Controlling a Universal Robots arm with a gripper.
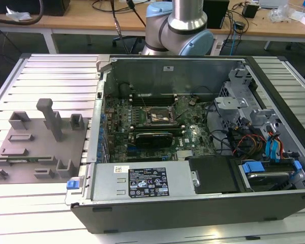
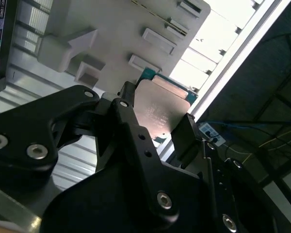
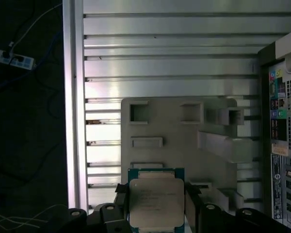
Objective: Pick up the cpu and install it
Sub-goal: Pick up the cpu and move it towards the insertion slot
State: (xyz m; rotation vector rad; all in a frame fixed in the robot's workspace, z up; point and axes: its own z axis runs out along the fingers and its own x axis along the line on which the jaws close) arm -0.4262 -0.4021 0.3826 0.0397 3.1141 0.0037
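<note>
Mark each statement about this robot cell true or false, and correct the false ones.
1. The black gripper is shut on the thin, square cpu with a silvery metal top. True.
2. The dark computer case lies open, its green motherboard exposed. True.
3. The cpu sits on the motherboard. False: the gripper holds it, with the grey moulded fixture plate behind it in the first wrist view.
4. The fixture plate lies inside the case. False: it lies on the slatted aluminium table, at the exterior view's left of the case.
</note>
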